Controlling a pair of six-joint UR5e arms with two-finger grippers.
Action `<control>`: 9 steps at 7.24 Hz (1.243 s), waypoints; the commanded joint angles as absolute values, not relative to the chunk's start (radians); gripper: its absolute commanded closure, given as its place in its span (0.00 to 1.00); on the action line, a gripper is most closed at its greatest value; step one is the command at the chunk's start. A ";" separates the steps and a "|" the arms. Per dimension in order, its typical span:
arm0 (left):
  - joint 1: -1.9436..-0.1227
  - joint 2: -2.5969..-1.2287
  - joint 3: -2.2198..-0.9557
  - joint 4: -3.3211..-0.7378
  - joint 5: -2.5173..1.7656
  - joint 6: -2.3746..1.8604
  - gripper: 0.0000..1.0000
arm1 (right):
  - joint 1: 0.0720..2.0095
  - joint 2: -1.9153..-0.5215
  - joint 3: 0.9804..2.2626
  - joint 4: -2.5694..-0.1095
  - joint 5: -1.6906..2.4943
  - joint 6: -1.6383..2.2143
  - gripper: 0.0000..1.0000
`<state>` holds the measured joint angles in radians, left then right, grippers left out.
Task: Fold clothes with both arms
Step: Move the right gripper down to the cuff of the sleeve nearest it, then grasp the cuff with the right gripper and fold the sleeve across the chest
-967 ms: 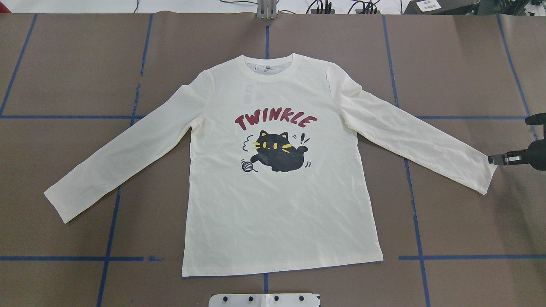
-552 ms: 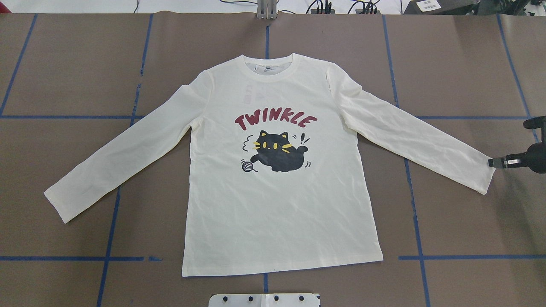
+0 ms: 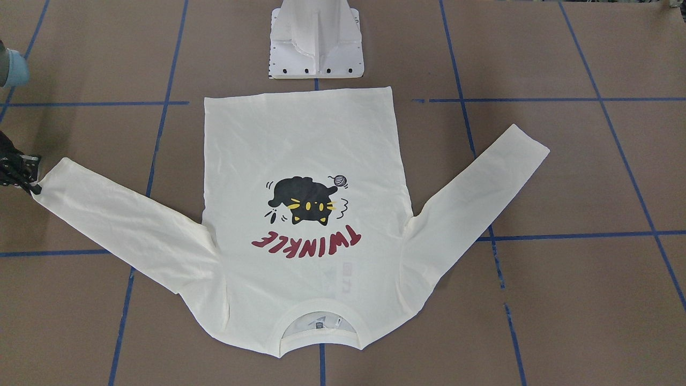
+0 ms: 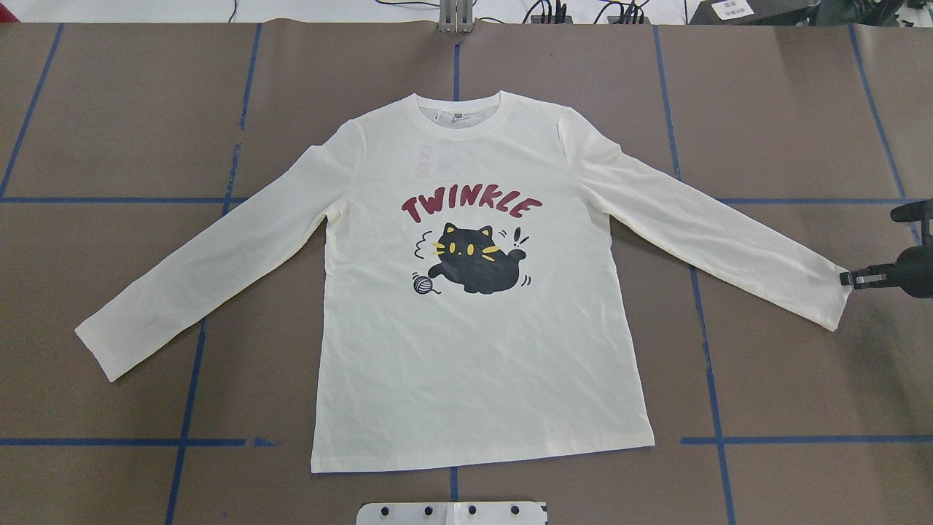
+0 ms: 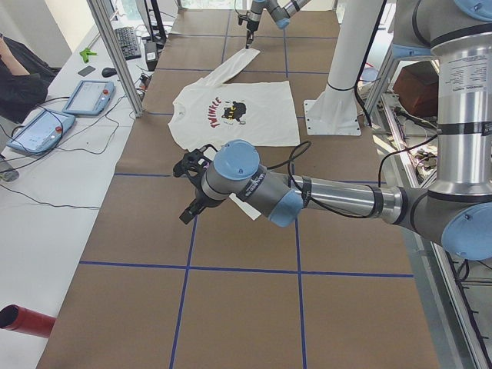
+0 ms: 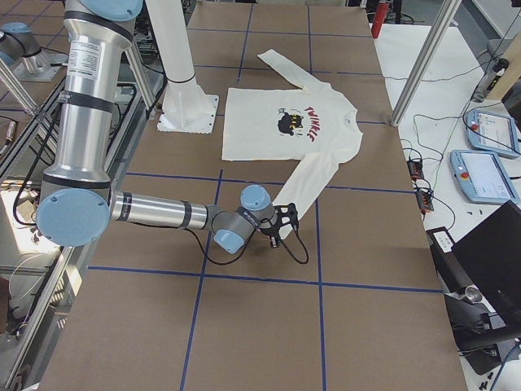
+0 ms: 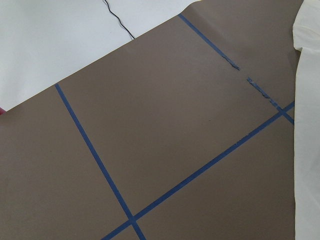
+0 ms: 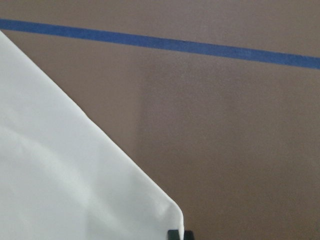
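Observation:
The cream long-sleeved shirt (image 4: 474,292) lies flat and print up on the brown table, both sleeves spread out to the sides. My right gripper (image 4: 845,278) is shut on the corner of the cuff (image 4: 831,299) of the sleeve on the overhead view's right. The front-facing view shows the right gripper (image 3: 33,186) at the same cuff corner. A black fingertip (image 8: 175,234) touches the cuff in the right wrist view. My left gripper (image 5: 187,191) hovers over bare table beyond the other sleeve; it is open. The shirt's edge (image 7: 310,100) shows in the left wrist view.
The white pedestal base (image 3: 316,43) stands just beyond the shirt's hem. Blue tape lines (image 4: 186,408) grid the table. A side table with tablets (image 5: 88,96) and a seated person's arm (image 5: 19,73) lies past the far edge. A red tube (image 5: 23,319) pokes in.
My right gripper has shifted slightly outward to the right, and the sleeve it holds has pulled straighter and tauter. The rest of the shirt has not moved.

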<state>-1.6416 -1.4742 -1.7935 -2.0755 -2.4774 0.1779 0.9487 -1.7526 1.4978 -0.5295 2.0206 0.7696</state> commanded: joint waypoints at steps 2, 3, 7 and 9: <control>-1.643 -1.474 -1.795 -2.075 -2.477 0.179 0.00 | 0.943 -1.720 1.555 -0.552 2.008 0.768 1.00; -1.641 -1.471 -1.793 -2.075 -2.477 0.181 0.00 | 0.943 -1.707 1.622 -0.640 2.009 0.772 1.00; -1.641 -1.476 -1.792 -2.075 -2.476 0.178 0.00 | 0.852 -1.337 1.985 -1.489 1.872 0.981 1.00; -1.641 -1.476 -1.789 -2.074 -2.476 0.176 0.00 | 0.763 -0.835 1.852 -1.963 1.744 1.080 1.00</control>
<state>-1.6413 -1.4757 -1.7901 -2.0752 -2.4760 0.1770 0.8091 -1.1283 1.9274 -1.6950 1.8061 1.0167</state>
